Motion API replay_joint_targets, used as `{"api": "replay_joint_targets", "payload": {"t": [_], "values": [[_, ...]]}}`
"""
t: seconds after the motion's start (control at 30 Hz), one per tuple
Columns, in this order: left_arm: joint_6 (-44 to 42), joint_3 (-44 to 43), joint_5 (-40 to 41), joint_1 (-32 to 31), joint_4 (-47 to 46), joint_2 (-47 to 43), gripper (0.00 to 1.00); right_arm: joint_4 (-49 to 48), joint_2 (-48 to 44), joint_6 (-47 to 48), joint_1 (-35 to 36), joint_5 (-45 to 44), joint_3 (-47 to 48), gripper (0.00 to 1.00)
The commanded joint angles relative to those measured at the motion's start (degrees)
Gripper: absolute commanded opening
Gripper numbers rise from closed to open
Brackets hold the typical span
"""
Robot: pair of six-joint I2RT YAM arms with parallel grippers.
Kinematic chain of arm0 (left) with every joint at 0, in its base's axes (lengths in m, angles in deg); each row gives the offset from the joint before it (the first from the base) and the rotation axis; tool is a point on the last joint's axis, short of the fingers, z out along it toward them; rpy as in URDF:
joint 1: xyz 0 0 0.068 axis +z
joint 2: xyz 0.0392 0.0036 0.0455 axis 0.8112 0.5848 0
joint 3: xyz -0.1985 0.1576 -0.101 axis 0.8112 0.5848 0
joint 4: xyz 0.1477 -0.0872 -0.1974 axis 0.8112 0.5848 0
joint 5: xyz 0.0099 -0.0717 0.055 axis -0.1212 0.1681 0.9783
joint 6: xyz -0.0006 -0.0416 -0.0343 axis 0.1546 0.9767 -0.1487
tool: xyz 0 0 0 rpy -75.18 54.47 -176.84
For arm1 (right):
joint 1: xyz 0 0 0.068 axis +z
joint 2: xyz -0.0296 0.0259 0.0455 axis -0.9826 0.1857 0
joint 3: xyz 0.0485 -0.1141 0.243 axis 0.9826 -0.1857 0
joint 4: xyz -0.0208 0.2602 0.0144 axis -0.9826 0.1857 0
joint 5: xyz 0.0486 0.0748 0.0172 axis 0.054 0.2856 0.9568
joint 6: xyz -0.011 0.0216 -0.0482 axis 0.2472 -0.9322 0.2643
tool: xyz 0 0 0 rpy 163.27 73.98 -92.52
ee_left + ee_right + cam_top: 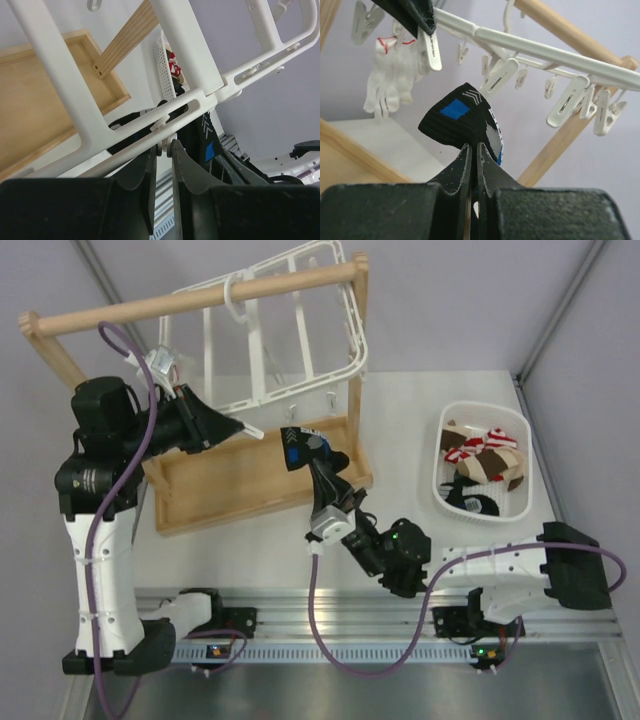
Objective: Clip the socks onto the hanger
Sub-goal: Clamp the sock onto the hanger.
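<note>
The white hanger (357, 348) hangs tilted from the wooden rail, its clips dangling along the near edge. My left gripper (238, 428) is shut on one small white clip (253, 432) at the frame's lower left; in the left wrist view the fingertips (165, 148) pinch that clip (167, 136) under the hanger bar (190, 45). My right gripper (320, 468) is shut on the black sock with blue and white patches (303, 445), held up just right of that clip. In the right wrist view the sock (460, 120) stands above my jaws (472, 146), below the clip (433, 50) and the hanger bar (545, 52).
The light wooden rail stand (200, 298) with its tray base (230, 490) fills the back left. A white basket (440, 455) at the right holds several more socks, striped, brown and black. Other free clips (570, 102) hang along the bar.
</note>
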Motion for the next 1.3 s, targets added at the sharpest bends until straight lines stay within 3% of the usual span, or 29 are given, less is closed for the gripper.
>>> {"api": "replay_joint_targets", "payload": {"t": [0.0,0.4,0.8,1.27], "values": [[2.4,1.3,-4.3,0.3,-3.9,0.4,0.19,-19.0,2.5,6.8,0.3,0.0,1.9,0.0],[3.5,1.8,-7.2,0.4,-5.0,0.6,0.19,-27.8,5.3,10.3,0.3,8.3,-2.8,0.0],[3.4,2.5,-9.1,0.3,-4.8,0.6,0.19,-32.6,7.8,12.6,0.3,10.5,-1.7,0.0],[2.5,2.7,-10.6,0.3,-4.3,0.7,0.19,-33.3,6.8,13.0,-2.5,14.9,-1.5,0.0]]}}
